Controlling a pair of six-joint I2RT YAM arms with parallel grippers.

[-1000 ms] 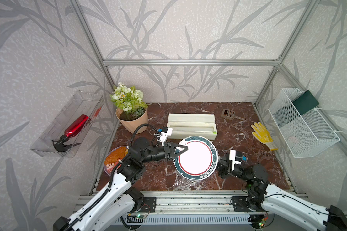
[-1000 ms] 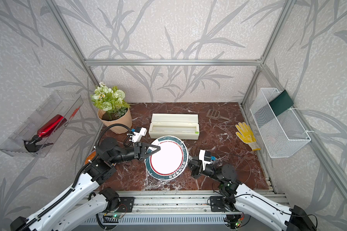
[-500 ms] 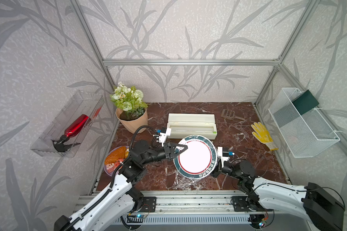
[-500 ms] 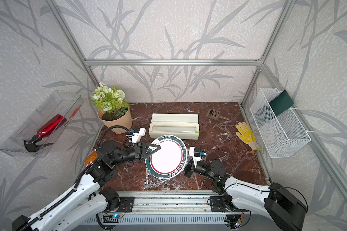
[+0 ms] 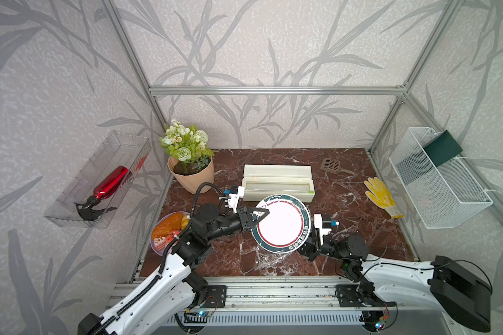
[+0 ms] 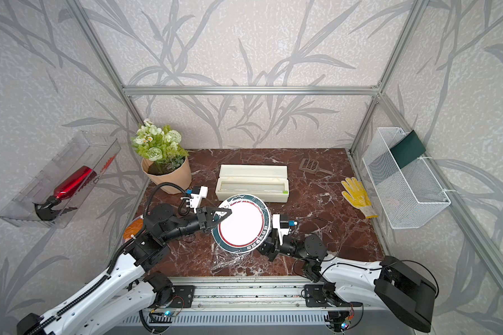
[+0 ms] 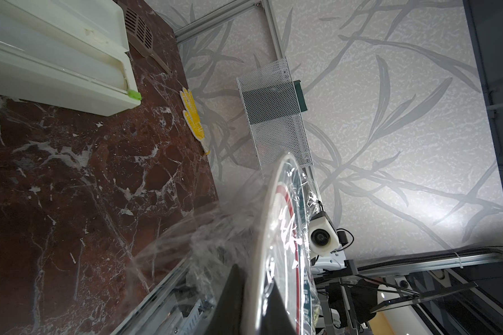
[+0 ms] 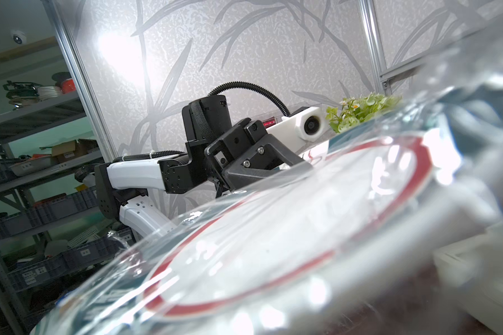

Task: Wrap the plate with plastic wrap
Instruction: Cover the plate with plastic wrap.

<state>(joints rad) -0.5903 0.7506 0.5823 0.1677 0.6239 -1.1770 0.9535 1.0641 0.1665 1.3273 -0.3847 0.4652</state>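
Crumpled plastic wrap [image 5: 266,259] trails onto the table [image 5: 360,203] before the plate [image 5: 285,226], which is held tilted above it with film across its face. The right gripper [image 5: 307,251] sits under the plate's near right edge, its finger spread impossible to tell. The left gripper [image 5: 262,215] is clamped on the plate's left rim. Left of the plate, a purple dish [image 5: 155,249] holds pastries [image 5: 169,227]; behind it lies a dispenser box [image 5: 278,174]. On the walls, a clear bin [image 5: 122,150] holds a red bottle [image 5: 111,184], and a wire basket [image 5: 453,203] holds a green slab [image 5: 443,148].
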